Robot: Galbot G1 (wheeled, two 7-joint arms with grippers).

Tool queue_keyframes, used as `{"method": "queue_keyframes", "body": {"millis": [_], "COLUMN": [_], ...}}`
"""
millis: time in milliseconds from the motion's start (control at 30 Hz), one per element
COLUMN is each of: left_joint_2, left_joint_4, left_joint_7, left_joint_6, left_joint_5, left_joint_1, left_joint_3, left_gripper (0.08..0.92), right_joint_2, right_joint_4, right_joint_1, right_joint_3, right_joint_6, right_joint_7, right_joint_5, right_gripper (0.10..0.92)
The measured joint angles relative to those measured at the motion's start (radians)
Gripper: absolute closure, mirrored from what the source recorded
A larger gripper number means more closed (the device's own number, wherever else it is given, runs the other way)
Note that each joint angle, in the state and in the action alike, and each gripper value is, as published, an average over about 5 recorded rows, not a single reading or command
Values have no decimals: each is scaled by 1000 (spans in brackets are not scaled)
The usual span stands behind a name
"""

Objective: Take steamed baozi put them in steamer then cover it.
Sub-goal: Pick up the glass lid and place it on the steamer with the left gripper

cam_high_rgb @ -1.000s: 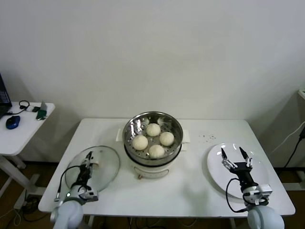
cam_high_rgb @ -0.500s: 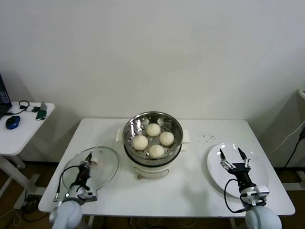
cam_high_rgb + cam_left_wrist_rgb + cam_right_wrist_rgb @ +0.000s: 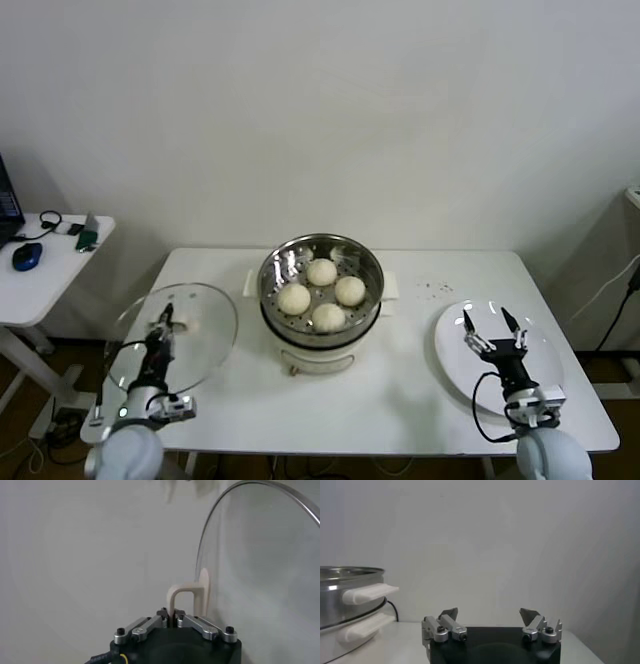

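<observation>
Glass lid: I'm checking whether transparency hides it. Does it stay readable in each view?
Head view: the cover shows by its metal rim, table visible through it. Left wrist view: its rim arcs brightly, the left gripper pinching the handle. Right wrist view: absent.

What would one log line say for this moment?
buns: four in steamer | glass lid: lifted, tilted, held by handle | left gripper: shut on lid | right gripper: open over plate
</observation>
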Motion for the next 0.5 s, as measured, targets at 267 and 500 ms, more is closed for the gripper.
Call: {"method": "queue_keyframes", "body": {"millis": [267,500], "left_joint_2": [57,131], "left_joint_4": [-183,-294], "left_joint_7": [46,108], "left_joint_6": [118,223], "left_joint_5": [37,45], "left_joint_1": [51,24], "left_joint_3": [15,95], "left_gripper": [853,853], "right_joint_2": [-21,-43], "right_joint_4": [-17,-36], "right_joint_1": [19,42], "right_joint_3": [-19,-37], "right_joint_6": [-1,-1], "right_joint_7": [3,6], "right_joint_5": [-5,-12], "right_gripper": [203,203]}}
